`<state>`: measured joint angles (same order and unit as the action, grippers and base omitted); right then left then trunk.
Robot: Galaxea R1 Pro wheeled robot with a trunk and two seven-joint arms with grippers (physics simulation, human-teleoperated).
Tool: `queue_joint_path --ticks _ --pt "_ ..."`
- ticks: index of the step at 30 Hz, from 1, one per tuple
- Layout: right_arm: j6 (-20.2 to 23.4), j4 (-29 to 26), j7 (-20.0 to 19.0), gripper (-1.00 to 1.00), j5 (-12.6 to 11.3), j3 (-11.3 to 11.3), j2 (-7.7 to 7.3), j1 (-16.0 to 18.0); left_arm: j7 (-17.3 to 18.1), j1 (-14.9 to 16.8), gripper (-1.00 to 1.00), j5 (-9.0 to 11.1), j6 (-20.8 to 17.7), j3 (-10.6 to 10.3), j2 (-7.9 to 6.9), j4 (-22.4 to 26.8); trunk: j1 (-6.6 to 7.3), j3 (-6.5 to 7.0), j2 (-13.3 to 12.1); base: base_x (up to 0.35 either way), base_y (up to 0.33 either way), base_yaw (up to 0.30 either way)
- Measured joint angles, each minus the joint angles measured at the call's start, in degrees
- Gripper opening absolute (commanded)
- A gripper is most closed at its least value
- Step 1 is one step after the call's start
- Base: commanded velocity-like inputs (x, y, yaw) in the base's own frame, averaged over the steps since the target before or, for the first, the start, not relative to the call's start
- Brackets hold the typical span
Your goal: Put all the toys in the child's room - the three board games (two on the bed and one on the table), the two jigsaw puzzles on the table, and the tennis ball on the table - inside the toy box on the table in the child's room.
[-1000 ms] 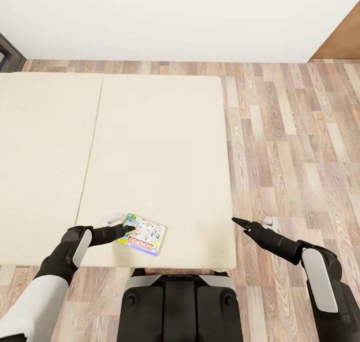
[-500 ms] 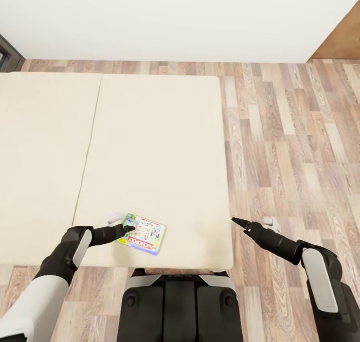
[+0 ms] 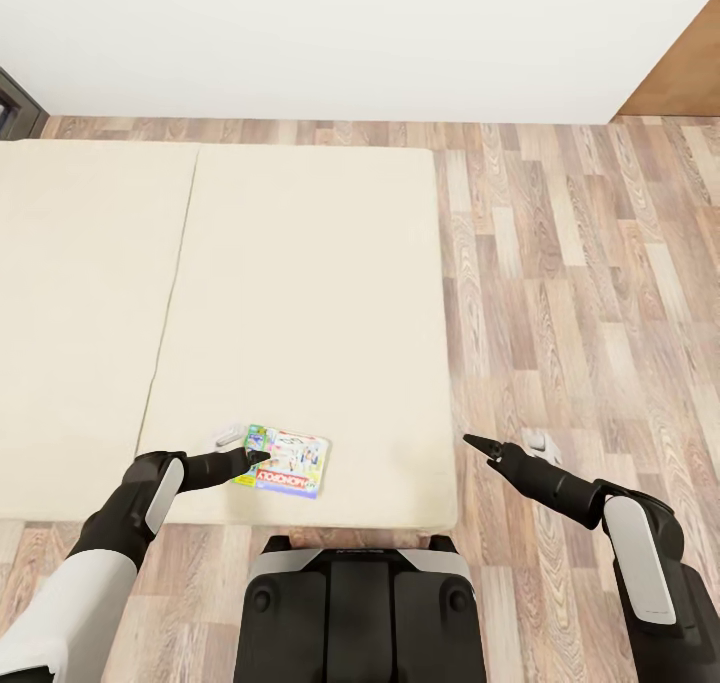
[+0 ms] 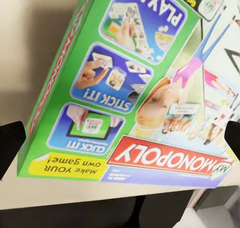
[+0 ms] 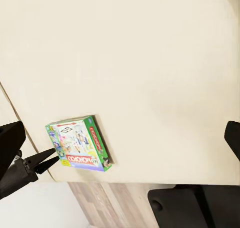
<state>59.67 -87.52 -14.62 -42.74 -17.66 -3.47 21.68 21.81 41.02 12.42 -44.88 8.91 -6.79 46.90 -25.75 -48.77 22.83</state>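
Monopoly lettering marks the green-pink board game (image 3: pixel 284 460), a flat box lying face up on the cream bed (image 3: pixel 300 293), close to the bed's near edge and toward its near right corner. Seen from the left wrist, the box (image 4: pixel 135 87) fills most of the frame, its green lid printed with small blue panels and a red title strip. The right wrist camera shows the same box (image 5: pixel 77 144) on the pale mattress (image 5: pixel 140 62), just beside the mattress edge.

The left tool (image 3: pixel 254 456) reaches in from the bed's near side, and its fingertips (image 5: pixel 47 158) sit at the box's left edge, spread apart and clamping nothing; whether they touch the box cannot be told. A small white part of the left arm's wrist shows just beside the box's far left corner.

The right tool (image 3: pixel 478 445) hangs off the bed's right side, above the wood-plank floor (image 3: pixel 600 293), well apart from the box; its tips are spread wide apart with nothing between them.
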Motion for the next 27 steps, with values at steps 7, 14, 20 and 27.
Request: queue_joint_path --ticks 7,14,20,27 --pt "0.0 0.0 0.0 1.0 0.0 0.0 0.04 0.0 0.0 0.0 1.0 0.0 0.0 0.0 0.07 0.0 0.0 0.0 0.0 -0.043 -0.068 0.0" --pt "0.0 0.0 0.0 1.0 0.0 0.0 0.04 0.0 0.0 0.0 1.0 0.0 0.0 0.0 0.04 0.0 0.0 0.0 0.0 -0.005 -0.049 0.0" --pt "0.0 0.0 0.0 1.0 0.0 0.0 0.04 0.0 0.0 0.0 1.0 0.0 0.0 0.0 0.07 0.0 0.0 0.0 0.0 0.0 -0.064 0.0" --pt "0.0 0.0 0.0 1.0 0.0 0.0 0.04 0.0 0.0 0.0 1.0 0.0 0.0 0.0 0.07 0.0 0.0 0.0 0.0 0.0 -0.091 0.0"
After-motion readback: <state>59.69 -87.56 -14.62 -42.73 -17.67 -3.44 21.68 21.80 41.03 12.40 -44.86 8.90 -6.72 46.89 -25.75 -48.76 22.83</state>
